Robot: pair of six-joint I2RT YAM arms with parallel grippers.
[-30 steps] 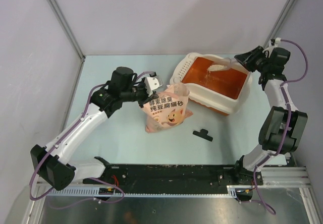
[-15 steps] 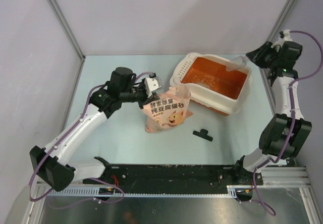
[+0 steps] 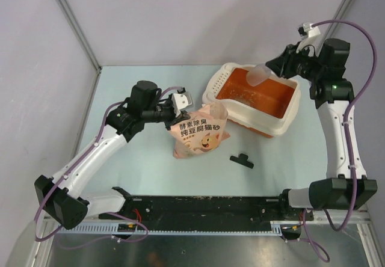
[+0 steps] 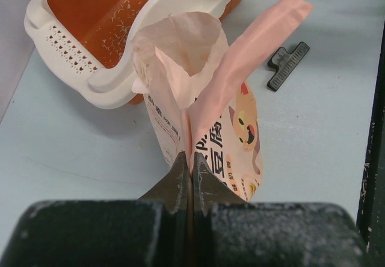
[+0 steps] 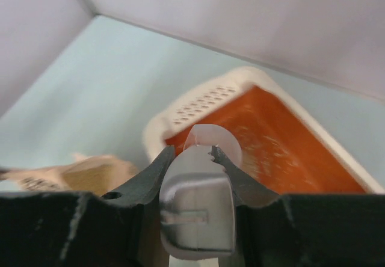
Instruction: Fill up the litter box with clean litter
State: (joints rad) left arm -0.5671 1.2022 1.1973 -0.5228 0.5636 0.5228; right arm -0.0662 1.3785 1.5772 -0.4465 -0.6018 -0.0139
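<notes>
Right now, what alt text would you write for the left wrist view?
The left claw is shut on the edge of an open pink bag. Behind it sits the litter box, with only a thin scatter of clean litter on its orange floor; a black clip lies on the table to the right.

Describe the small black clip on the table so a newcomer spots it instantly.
Find the cream litter box with the orange inside, at the far right of the table. A pink bag stands beside it; the black clip lies alone on bare table, right of the bag, toward the near edge. It is the only small, flat, T-shaped black piece.
</notes>
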